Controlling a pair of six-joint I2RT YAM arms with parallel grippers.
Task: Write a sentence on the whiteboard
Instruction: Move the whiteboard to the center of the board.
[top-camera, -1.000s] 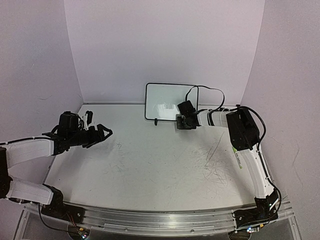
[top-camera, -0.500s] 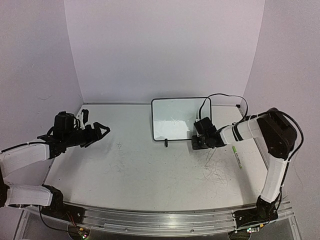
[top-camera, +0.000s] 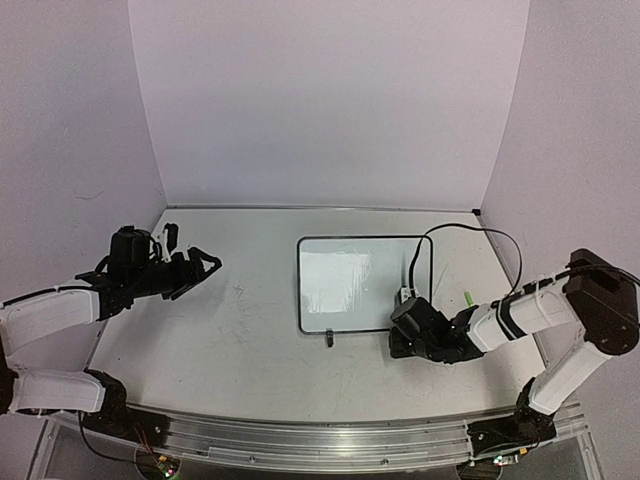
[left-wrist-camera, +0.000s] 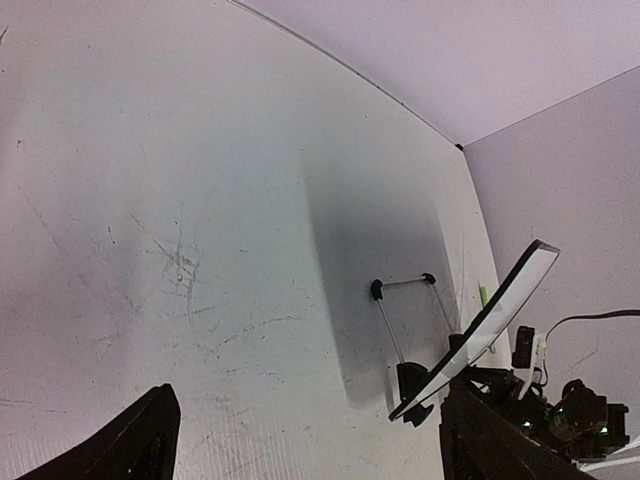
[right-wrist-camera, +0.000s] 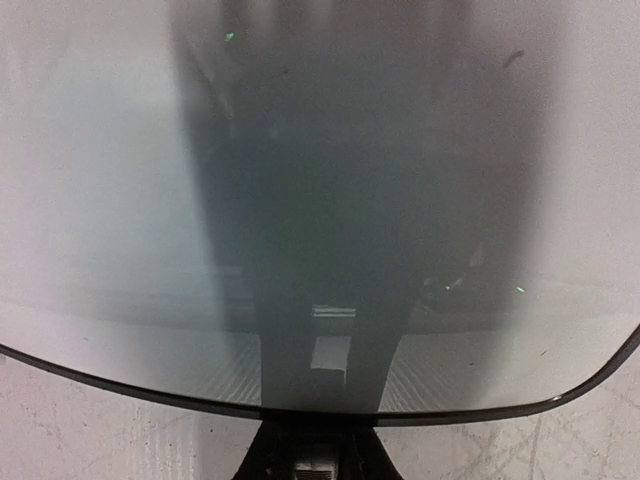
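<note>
Right gripper (top-camera: 404, 340) pinched shut on whiteboard (top-camera: 350, 285), at its near-right edge. Board tilted, mid-table. Risk: glossy frame slips from thin pinch, board topples. Left gripper (top-camera: 205, 263) gaping wide, well left of whiteboard. Green marker (top-camera: 468, 298) just right of whiteboard, could get knocked.

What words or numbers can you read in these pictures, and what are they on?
None can be read anywhere.
The whiteboard is blank: no writing shows in the top or right wrist view.
The green marker lying to the right of it is too small to show any label.
</note>
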